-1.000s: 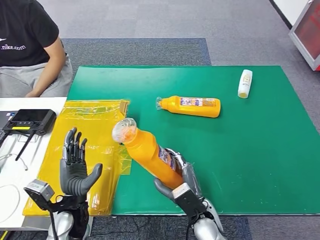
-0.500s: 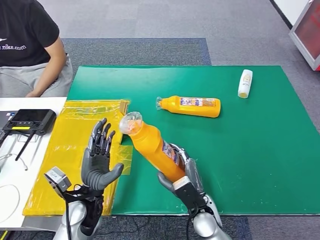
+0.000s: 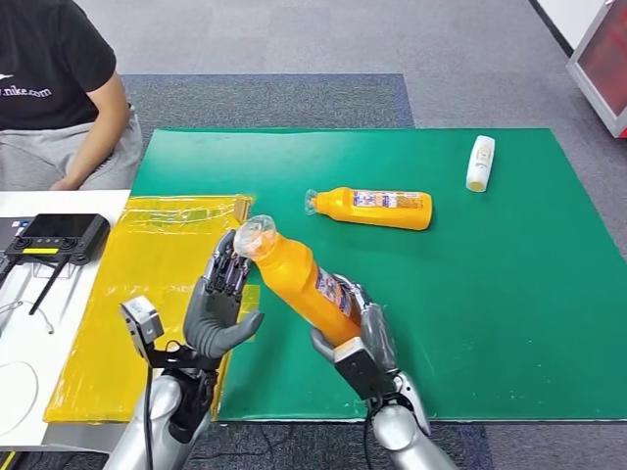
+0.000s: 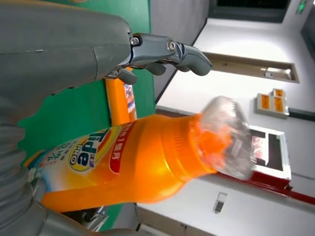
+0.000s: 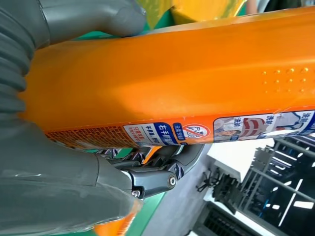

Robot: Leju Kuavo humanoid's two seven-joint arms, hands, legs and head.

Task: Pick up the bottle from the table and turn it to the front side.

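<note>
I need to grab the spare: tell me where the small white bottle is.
In the head view, the small white plastic bottle lies near the green mat's far right corner, right of the lying orange detergent bottle.

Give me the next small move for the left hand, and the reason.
Probably close the left hand on the bottle near its cap. The right hand holds only the base, and the open left fingers sit beside the neck.

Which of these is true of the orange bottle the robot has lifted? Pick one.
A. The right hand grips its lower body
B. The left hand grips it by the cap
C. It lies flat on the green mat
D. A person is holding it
A: the right hand is wrapped around the lower body of the orange bottle, holding it tilted above the green mat, while the left hand is spread beside its cap.
</note>
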